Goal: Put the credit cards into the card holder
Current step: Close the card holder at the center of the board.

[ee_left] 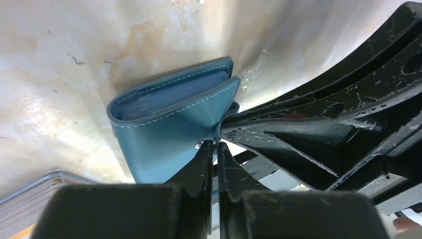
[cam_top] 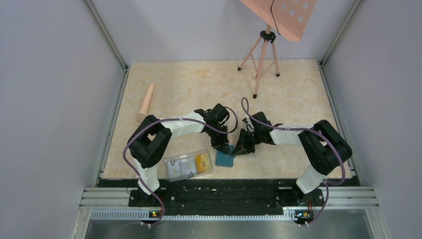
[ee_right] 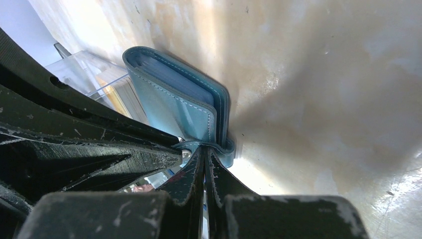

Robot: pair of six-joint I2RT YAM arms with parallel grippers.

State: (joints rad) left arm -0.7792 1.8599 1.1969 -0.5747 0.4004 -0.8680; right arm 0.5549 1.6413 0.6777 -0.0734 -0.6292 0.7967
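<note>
**Item 1, my left gripper [ee_left: 215, 147].** The jaws are drawn almost together, with only a thin slit between them. They are clamped on the end of the card holder's snap tab, midway along the holder's open side, right beside its small metal snap stud.

**Item 2, my right gripper [ee_right: 204, 152].** The jaws are fully together. The tips rest against the snap tab [ee_right: 226, 149], which curls around them. I cannot tell whether the tab is caught between them. My two grippers meet nearly tip to tip at this same side of the holder.

**Item 3, card holder.**
- Make: teal-blue with pale stitching.
- Place: on the marble-patterned table [cam_top: 199, 84] near its front edge, between my two arms and just right of the clear box.
- State: folded but gaping, with the fold turned away from my fingers. Lighter blue inner pockets show in the gap.

**Item 4, clear plastic box [cam_top: 186, 155].** It lies flat near my left arm's base, close beside the holder but apart from it.
- Contents: the credit cards [cam_top: 191, 166].
- A yellow-orange card [cam_top: 202, 161] sits at the right end.
- Pale cards [cam_top: 181, 168] with small marks fill the rest.

**Item 5, sundries.**
- A pale wooden peg [cam_top: 146, 102] lies on the far left of the table, well apart from everything else.
- A pink tripod [cam_top: 262, 55] stands at the back.
- The tripod carries a pink panel [cam_top: 283, 15] with pale dots.
</note>
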